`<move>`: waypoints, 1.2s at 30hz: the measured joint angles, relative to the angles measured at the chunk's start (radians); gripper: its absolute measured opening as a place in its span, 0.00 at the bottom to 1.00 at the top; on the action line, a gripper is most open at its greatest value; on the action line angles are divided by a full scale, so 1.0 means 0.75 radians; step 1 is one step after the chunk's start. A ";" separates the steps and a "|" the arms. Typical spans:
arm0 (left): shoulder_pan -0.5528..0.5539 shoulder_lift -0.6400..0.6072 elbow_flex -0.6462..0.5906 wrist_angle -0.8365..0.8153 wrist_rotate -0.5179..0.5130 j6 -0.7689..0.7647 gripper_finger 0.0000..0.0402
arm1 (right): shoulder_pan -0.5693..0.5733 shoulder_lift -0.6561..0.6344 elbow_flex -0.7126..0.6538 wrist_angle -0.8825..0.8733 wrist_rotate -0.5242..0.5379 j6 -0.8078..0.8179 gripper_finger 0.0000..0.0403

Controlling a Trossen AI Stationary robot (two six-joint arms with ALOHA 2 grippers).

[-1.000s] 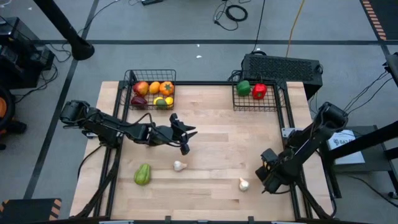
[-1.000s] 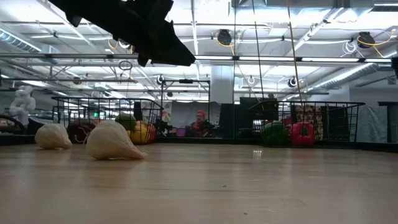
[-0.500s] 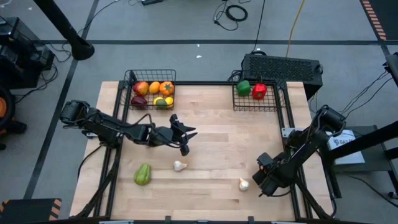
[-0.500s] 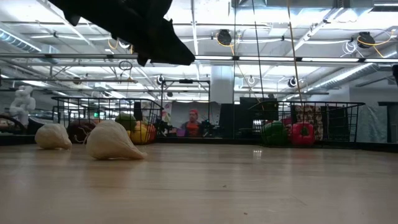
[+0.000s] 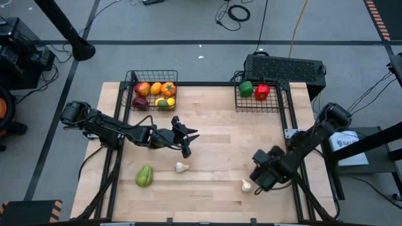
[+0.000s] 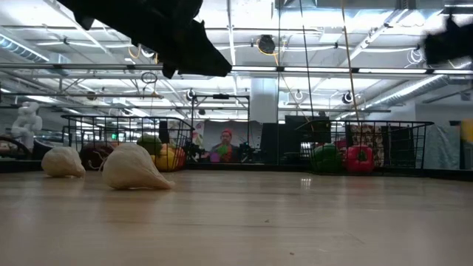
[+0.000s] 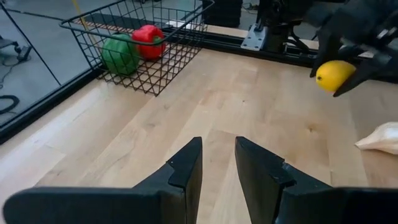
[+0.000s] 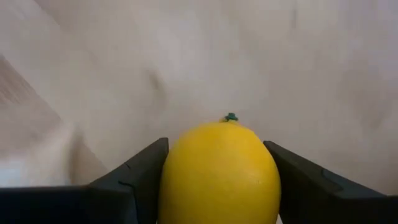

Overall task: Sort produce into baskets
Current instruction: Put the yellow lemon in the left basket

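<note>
My right gripper (image 5: 259, 180) hangs over the table's near right part, shut on a yellow lemon (image 8: 221, 171), which the gripper hides in the high view. A white garlic bulb (image 5: 246, 186) lies beside it. A second garlic bulb (image 5: 181, 167) and a green piece (image 5: 144, 176) lie near the front left. The left basket (image 5: 152, 80) holds several fruits. The right basket (image 5: 270, 105) holds a green pepper (image 5: 245, 88) and a red pepper (image 5: 262, 92). My left gripper (image 5: 186, 139) waits mid-table, held above it, its fingers a little apart and empty. My right gripper pinches the lemon by its two opposite sides (image 8: 177, 171) between the two fingers (image 8: 137, 177). The fingers come steeply from above. The lemon (image 7: 334, 74) hangs clear of the wood, its green stem end (image 8: 231, 117) pointing away from the wrist.
A black box with vents (image 5: 286, 68) stands behind the right basket. Dark rails (image 5: 290, 116) run along the table's sides. Bare wood (image 5: 226, 138) lies between the arms. A person (image 6: 225, 144) shows far off in the room.
My right gripper has risen and gone toward the table's left, rolling its wrist as it went. It now shows at the low view's right edge with a bit of yellow below it.
</note>
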 joint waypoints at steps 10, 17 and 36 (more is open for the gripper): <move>-0.005 -0.119 0.000 -0.127 -0.012 0.095 0.26 | -0.353 -0.092 0.294 -0.009 0.565 -0.874 0.57; -0.038 -0.340 0.000 -0.535 -0.035 -0.061 0.26 | -0.656 -0.096 0.486 0.453 0.801 -1.761 0.57; -0.207 -0.469 -0.001 -0.890 0.058 -0.178 0.26 | -1.508 0.404 0.550 2.187 -0.566 -2.017 0.57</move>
